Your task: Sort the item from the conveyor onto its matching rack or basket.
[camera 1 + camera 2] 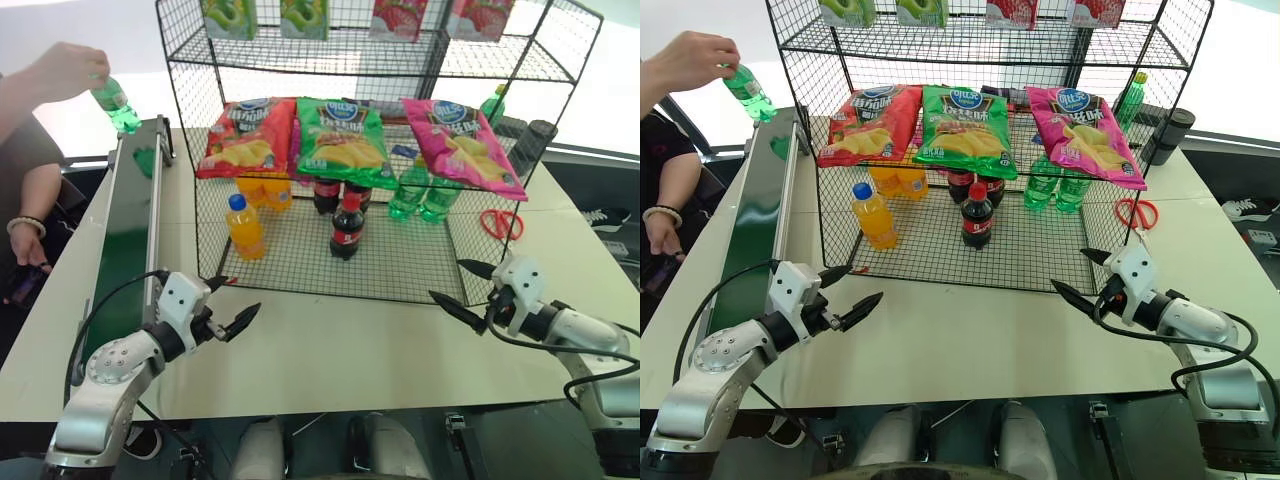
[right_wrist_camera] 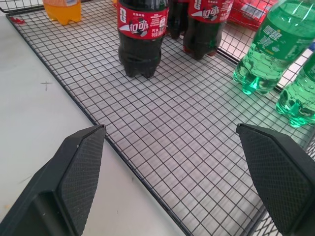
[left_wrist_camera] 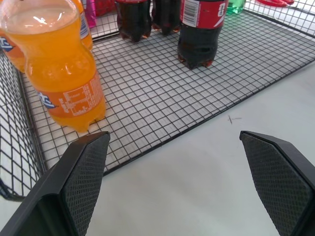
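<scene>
While a person's hand (image 1: 62, 70) holds the small clear-green plastic soda bottle (image 1: 117, 107) above the far end of the long dark green conveyor belt (image 1: 125, 236), the left gripper (image 1: 232, 303) and right gripper (image 1: 462, 284) hover spread wide, empty, before the tall black wire-grid rack (image 1: 300, 262).

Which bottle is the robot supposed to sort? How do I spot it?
Find the long green conveyor along the table's left side. At its far end, a person's hand holds the green bottle above the belt. The other green bottles stand in the black wire rack.
</scene>
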Robot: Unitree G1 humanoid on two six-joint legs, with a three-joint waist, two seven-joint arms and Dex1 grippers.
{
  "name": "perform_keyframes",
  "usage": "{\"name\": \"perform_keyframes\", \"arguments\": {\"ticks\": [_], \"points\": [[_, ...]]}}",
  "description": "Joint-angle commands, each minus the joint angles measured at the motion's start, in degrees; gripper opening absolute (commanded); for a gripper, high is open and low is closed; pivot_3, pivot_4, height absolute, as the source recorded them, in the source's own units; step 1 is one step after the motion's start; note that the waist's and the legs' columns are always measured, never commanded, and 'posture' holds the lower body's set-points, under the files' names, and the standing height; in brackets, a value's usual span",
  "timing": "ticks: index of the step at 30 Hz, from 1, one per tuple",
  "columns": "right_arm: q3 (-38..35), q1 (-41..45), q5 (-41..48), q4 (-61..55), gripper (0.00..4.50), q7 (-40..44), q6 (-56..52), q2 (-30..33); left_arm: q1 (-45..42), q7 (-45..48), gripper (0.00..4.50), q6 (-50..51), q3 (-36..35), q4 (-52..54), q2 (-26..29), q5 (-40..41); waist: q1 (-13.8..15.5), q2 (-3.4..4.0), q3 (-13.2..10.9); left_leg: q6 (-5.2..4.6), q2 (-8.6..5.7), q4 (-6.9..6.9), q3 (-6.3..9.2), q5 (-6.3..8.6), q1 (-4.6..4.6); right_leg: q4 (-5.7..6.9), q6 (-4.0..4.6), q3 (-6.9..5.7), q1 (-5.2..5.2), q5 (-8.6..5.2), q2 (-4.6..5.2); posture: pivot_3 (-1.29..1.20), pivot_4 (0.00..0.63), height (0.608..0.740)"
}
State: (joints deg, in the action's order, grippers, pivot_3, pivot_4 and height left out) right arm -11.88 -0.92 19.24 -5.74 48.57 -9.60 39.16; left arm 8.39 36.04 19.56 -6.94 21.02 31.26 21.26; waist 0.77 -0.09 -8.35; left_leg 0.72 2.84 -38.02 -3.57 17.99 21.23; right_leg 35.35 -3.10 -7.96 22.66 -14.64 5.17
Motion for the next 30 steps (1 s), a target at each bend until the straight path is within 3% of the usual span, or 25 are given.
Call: {"name": "perform_keyframes", "arguments": {"ticks": [1,24,30], "points": [[-0.4,1.5,0.5,-0.9,4.42,0.1,0.3,0.1,0.3,-0.6,4.5,-0.4,-2.1,2.5,0.0,0.7,0.0,0.0,0.0,0.0,0.0,0.0,0.0,0.0,0.0,0.0,0.0,0.0,0.0,0.0,0.0,0.0,0.15,0.736],[1.3,3.0,0.7,-2.6,4.42,-0.4,-1.4,-0.2,0.8,-2.9,4.5,-0.2,-4.7,4.0,-1.0,2.9,0.0,-0.01,0.0,0.0,0.0,-0.01,0.0,0.0,-0.01,0.01,0.0,0.0,-0.01,0.0,0.0,0.0,0.15,0.736],[2.8,4.3,0.8,-2.7,4.42,0.0,-1.8,-0.6,1.9,-8.4,4.5,0.3,-13.5,6.9,-4.9,8.4,0.0,0.0,0.0,0.0,0.02,-0.01,0.0,0.0,-0.02,0.02,0.0,0.02,-0.01,0.0,0.01,0.0,0.15,0.736]]}}
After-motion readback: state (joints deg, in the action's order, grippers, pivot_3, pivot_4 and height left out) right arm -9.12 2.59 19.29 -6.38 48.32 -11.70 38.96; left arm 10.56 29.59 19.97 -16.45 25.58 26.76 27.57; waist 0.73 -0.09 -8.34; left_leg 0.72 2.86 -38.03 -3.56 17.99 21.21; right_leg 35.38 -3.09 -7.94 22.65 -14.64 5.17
